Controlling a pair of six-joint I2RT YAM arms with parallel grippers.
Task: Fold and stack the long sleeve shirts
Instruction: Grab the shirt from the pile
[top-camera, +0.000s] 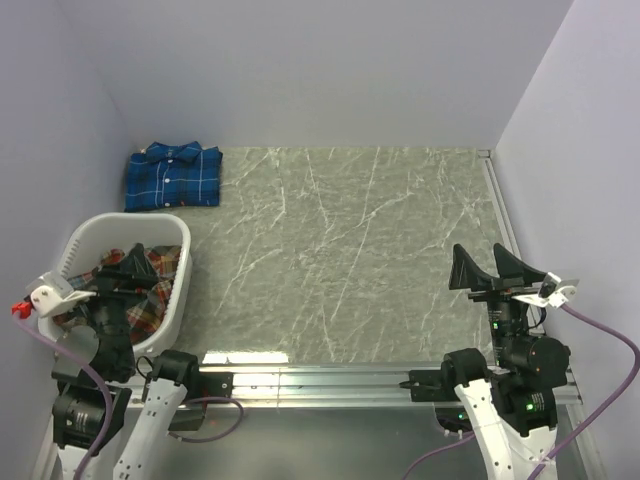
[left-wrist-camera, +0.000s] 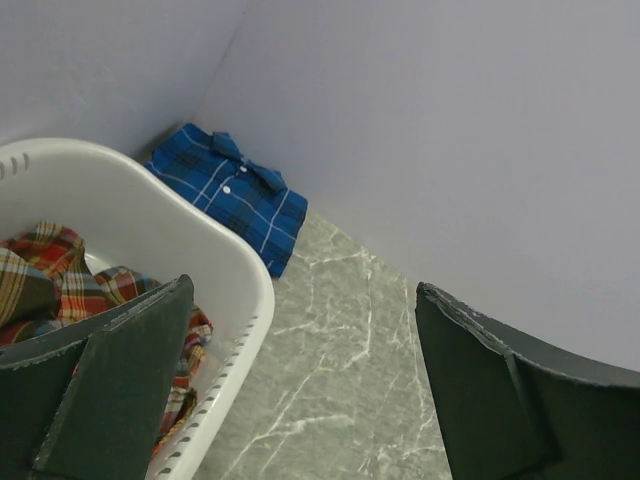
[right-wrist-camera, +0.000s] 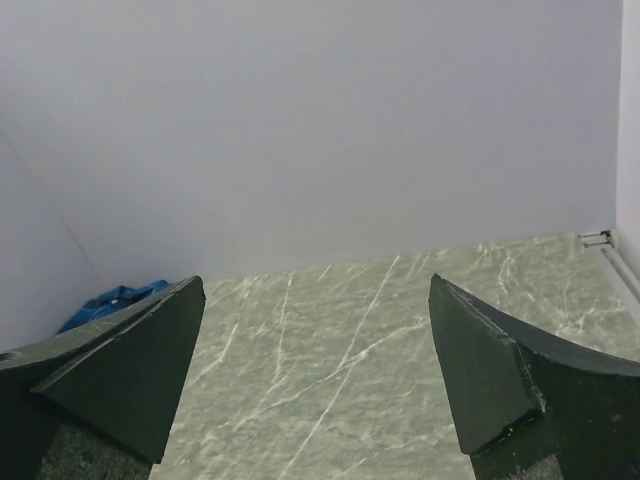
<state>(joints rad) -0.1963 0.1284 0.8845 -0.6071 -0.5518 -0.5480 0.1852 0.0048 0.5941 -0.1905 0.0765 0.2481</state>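
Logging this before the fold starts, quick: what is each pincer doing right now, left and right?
Left pincer: open, holding nothing.
Right pincer: open, holding nothing.

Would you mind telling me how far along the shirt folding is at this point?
Done: the blue shirt lies folded in the far left corner. In hand: nothing yet; the left gripper hangs open over the basket holding the crumpled red shirt, the right gripper open and empty. Left: lift out the red shirt, fold it, stack it on the blue one.
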